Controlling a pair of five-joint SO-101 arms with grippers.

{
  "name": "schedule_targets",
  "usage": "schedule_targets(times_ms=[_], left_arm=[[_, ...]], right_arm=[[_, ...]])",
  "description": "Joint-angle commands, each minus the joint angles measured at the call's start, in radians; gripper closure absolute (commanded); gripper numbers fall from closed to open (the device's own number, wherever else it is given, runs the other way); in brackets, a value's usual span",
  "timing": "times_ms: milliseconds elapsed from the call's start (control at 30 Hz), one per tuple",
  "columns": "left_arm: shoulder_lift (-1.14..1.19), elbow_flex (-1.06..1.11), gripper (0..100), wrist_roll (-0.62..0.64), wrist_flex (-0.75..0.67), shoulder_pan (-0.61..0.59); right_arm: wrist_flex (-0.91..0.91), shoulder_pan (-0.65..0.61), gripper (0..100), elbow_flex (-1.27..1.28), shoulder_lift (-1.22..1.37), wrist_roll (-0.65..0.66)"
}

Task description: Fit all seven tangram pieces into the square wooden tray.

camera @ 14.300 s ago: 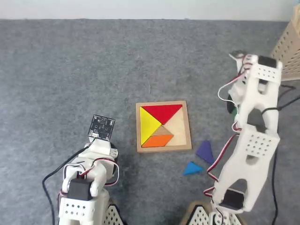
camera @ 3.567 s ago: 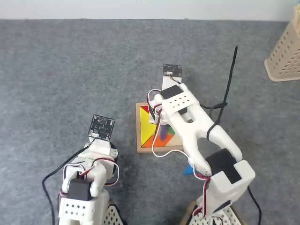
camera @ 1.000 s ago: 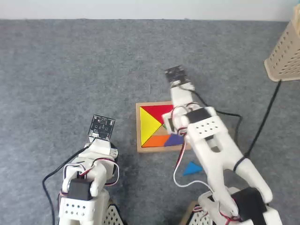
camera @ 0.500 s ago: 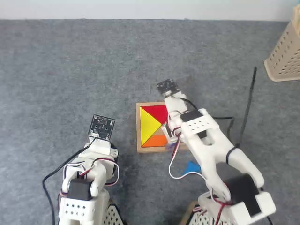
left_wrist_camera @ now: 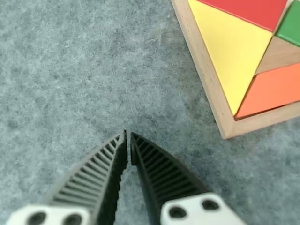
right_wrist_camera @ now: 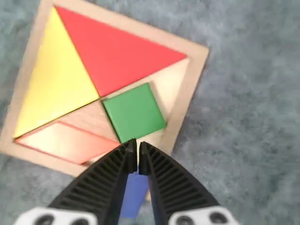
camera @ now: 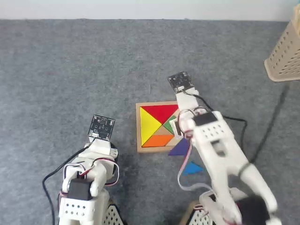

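Four in tray (camera: 138, 127): green square (right_wrist_camera: 134, 112) just added;
Purple piece (camera: 180, 147): moved against tray's near edge;
Left gripper (left_wrist_camera: 127, 136), right gripper (right_wrist_camera: 137, 145): pressed together

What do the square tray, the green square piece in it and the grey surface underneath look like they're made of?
Tray: apparently pale unpainted wood; light tan rim and bare floor with faint grain.
Green square: probably wood too, under a smooth matte paint coat that hides any grain.
Grey surface: looks like felt or short-pile carpet; fuzzy, mottled texture.
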Motion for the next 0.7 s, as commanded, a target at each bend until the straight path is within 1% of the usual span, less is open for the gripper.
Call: schedule_targets(times_ms=[0, 133, 233, 367, 500, 667], left_arm=[[-0.021, -0.019, 99, 0.006, 0.006, 0.0], [-0.021, -0.019, 99, 0.006, 0.006, 0.0], [-0.021, -0.019, 99, 0.006, 0.006, 0.0], [-0.021, -0.019, 99, 0.006, 0.006, 0.0], [-0.021, -0.019, 99, 0.006, 0.006, 0.0], [-0.021, -0.019, 99, 0.006, 0.006, 0.0]], right_arm=[[0.13, 0.015, 99.2, 0.028, -0.228, 0.054], [0.306, 0.005, 99.2, 0.083, -0.309, 0.236], [0.346, 0.005, 99.2, 0.12, -0.285, 0.31], [0.314, 0.004, 99.2, 0.127, -0.2, 0.315], [0.259, -0.025, 99.2, 0.126, -0.079, 0.313], [0.165, -0.031, 99.2, 0.121, 0.022, 0.262]])
